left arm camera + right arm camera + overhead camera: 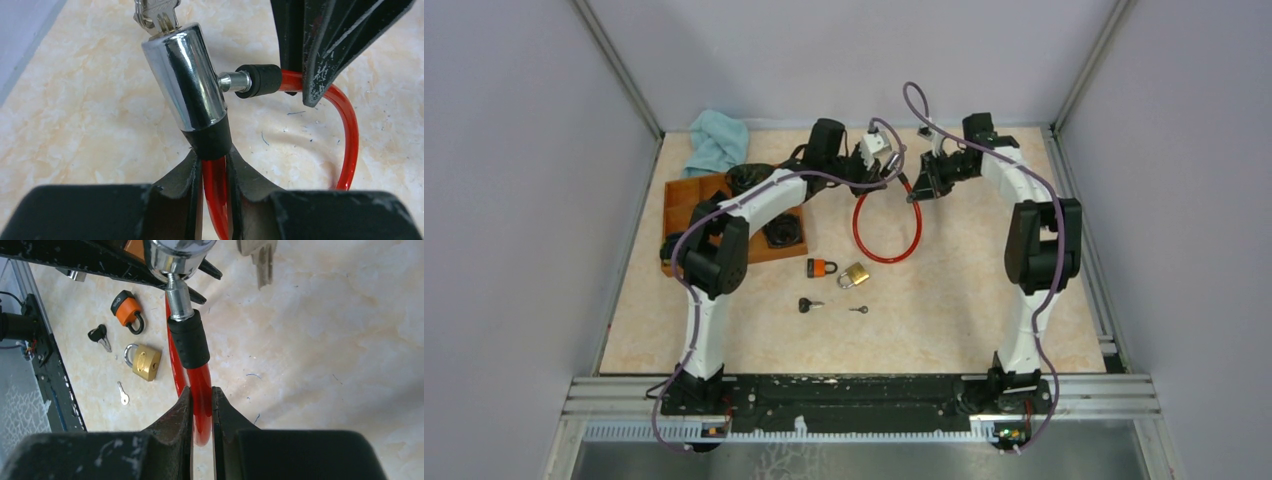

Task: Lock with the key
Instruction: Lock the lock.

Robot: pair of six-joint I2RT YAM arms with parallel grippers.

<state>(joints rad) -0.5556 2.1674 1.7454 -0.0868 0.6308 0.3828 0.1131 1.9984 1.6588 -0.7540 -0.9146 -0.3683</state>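
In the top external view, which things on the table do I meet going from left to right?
Blue cloth → orange padlock → brass padlock.

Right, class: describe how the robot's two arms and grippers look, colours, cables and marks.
The left arm and right arm have white shells with bulky black joints; a purple cable loops along each. The left gripper and right gripper have black wedge-shaped fingers, scuffed with pale scratches.
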